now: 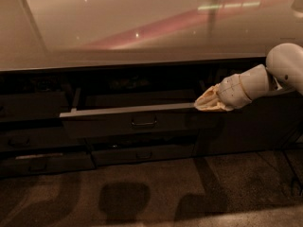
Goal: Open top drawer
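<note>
I'm seeing the top drawer (109,123) sitting partly out below the desk (142,41); the tool (204,103) is resting at its right upper edge, grip state I cannot tell. I'm judging the opening underway, needing a straight outward pull next

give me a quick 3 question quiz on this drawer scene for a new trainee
1. True or false: the top drawer is pulled part way out of the cabinet.
2. Where is the hand? A) at the left end of the drawer front B) at the right end of the drawer front C) at the middle of the drawer front
3. Fill in: the arm reaches in from the ___ side of the picture.

Key: 1 true; 2 B; 3 right.
</note>
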Controlling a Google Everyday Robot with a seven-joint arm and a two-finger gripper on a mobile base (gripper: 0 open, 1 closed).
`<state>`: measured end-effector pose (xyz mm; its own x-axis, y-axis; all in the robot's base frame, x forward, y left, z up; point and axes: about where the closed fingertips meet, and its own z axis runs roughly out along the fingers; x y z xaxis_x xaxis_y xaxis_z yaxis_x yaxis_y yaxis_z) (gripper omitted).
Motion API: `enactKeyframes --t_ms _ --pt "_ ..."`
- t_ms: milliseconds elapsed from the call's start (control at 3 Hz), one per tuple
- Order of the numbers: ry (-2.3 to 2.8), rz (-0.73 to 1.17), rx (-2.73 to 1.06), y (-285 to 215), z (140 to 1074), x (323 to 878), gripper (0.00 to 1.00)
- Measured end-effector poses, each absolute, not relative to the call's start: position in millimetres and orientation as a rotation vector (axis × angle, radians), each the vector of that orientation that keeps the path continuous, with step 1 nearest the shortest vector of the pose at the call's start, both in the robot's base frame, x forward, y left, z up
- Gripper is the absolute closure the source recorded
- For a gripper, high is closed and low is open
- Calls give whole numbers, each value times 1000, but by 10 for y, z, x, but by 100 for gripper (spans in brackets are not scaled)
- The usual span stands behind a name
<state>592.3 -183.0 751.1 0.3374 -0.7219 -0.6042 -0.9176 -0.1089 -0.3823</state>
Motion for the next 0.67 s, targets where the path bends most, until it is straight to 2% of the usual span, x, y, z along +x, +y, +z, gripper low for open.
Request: enactKeyframes --t_ms 333,667 --pt "1458 357 -1886 -1838 7455 5904 100" --pt "1578 277 -1940 -1838 7364 6120 100"
